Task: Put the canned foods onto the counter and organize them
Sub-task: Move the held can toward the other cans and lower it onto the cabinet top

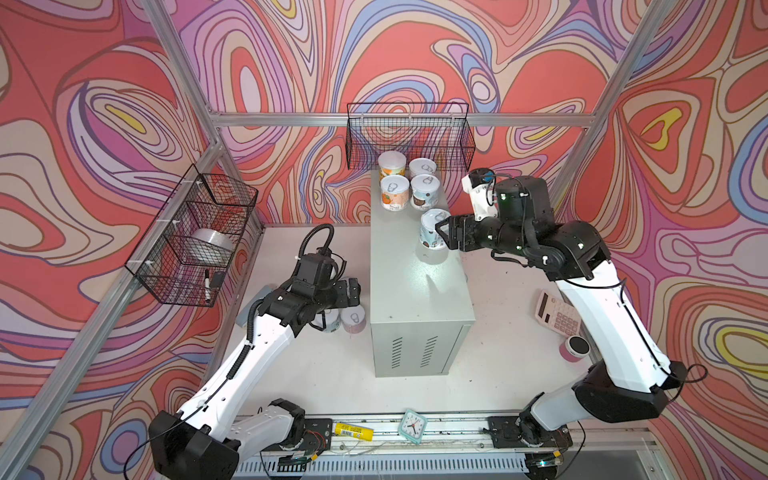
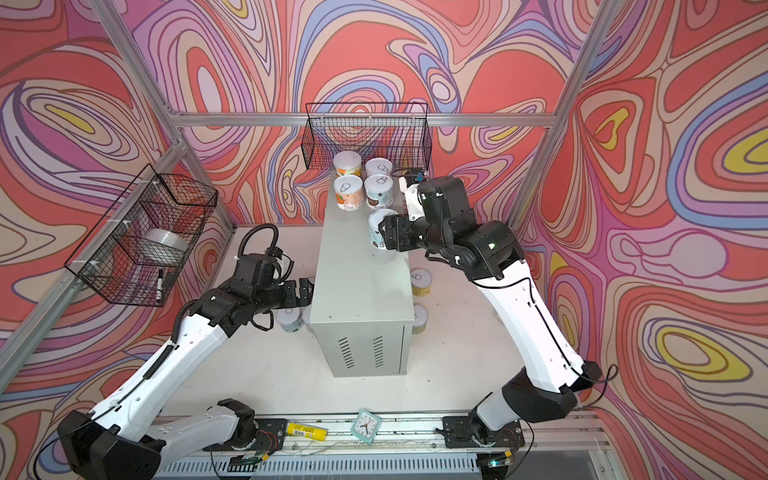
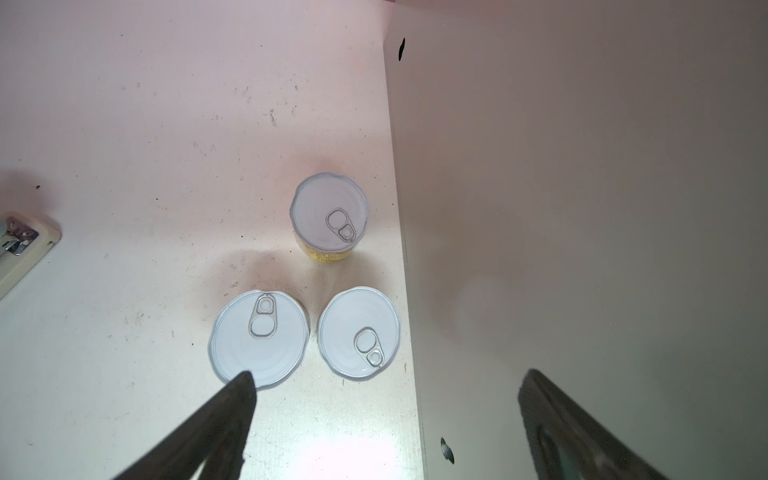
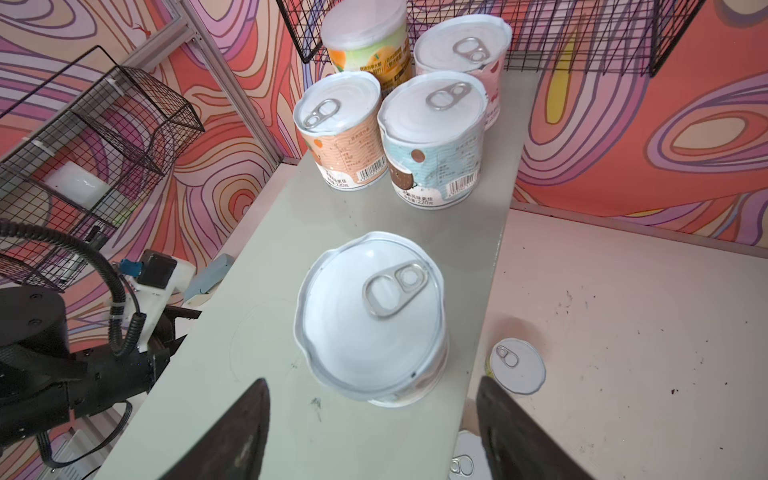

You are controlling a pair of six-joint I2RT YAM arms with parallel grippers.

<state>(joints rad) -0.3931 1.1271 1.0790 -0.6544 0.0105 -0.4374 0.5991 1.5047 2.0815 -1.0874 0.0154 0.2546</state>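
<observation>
The counter (image 1: 415,291) is a tall pale grey-green cabinet in mid-table. Several cans (image 1: 392,193) are grouped at its far end. A blue-labelled can (image 4: 370,320) stands alone nearer on the top. My right gripper (image 4: 372,382) is open, its fingers (image 4: 245,424) wide apart either side of that can's near edge and not touching it. Three cans (image 3: 330,216) (image 3: 259,336) (image 3: 359,332) stand on the table by the counter's left side. My left gripper (image 3: 386,386) hangs open above them with nothing in it. Two more cans (image 2: 421,282) (image 2: 419,318) stand by the counter's right side.
A black wire basket (image 1: 409,133) hangs on the back wall above the counter's far end. Another basket (image 1: 195,237) on the left wall holds a tape roll (image 1: 212,245). A calculator (image 1: 557,318) and pink cylinder (image 1: 575,348) lie right. A clock (image 1: 412,426) sits in front.
</observation>
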